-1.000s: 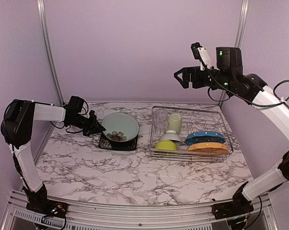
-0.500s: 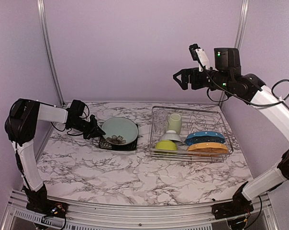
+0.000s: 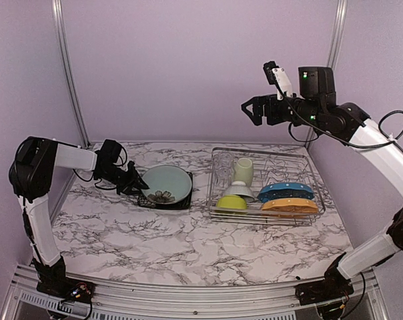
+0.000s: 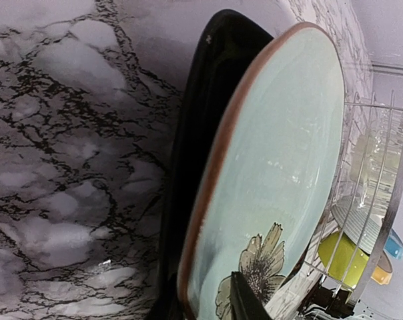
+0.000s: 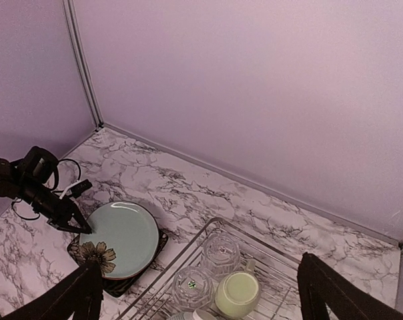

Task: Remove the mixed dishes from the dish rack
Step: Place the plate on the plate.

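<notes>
Your right end effector (image 3: 249,109), fingers wide apart, hangs high above the dish rack (image 3: 285,163) at the surface's far right, nearer its dishes (image 3: 287,192) than the left end effector (image 3: 139,189), grip unclear, at the floral plate (image 3: 169,179).

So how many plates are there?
4: a pale flowered plate on a dark square plate on the table; blue plate and orange plate in the rack. None seem hidden.
</notes>
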Robot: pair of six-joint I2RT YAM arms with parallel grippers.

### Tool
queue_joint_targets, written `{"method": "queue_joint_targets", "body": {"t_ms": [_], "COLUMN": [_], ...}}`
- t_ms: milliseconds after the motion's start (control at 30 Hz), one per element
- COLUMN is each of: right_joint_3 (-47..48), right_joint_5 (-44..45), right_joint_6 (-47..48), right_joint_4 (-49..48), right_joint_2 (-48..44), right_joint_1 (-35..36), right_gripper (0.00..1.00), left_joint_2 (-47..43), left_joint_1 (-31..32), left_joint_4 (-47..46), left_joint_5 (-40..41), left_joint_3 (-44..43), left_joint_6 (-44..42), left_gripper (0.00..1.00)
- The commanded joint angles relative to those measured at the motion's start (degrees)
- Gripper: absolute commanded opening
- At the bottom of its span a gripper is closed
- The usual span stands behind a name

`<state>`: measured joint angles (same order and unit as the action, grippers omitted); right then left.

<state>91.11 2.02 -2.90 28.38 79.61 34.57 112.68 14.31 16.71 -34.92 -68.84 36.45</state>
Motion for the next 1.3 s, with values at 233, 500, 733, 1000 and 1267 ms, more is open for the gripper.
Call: {"method": "queue_joint_targets", "body": {"t_ms": [233, 500, 733, 1000, 1267], "right_joint_3": [-0.6, 0.2, -0.2, 1.0, 2.3], "right_joint_5": [0.2, 4.3, 7.1, 9.8, 7.3], "right_joint_6": [0.6, 2.5, 2.7, 6.2, 11.0], "right_joint_4": [0.9, 5.3, 8.0, 13.1, 22.3], "right_joint_2": [-0.2, -1.5, -3.1, -4.2, -5.6], "right_joint_1": [-0.5, -0.5, -0.5, -0.5, -0.5], "right_gripper": [0.98, 0.98, 0.98, 0.98, 0.96], "left_joint_2": [-0.3, -1.8, -2.2, -4.1, -7.5], "left_joint_1": [1.7, 3.6, 5.7, 6.5, 6.6], "left_joint_4": [12.0, 17.6, 22.2, 25.8, 26.1], "left_joint_5": [10.1, 16.2, 21.2, 27.1, 29.3], "left_joint_3": [-5.5, -9.6, -13.8, -17.3, -19.7], "left_joint_6": [-7.4, -10.3, -12.4, -14.5, -18.4], "left_gripper": [0.47, 0.67, 0.82, 0.99, 0.99]}}
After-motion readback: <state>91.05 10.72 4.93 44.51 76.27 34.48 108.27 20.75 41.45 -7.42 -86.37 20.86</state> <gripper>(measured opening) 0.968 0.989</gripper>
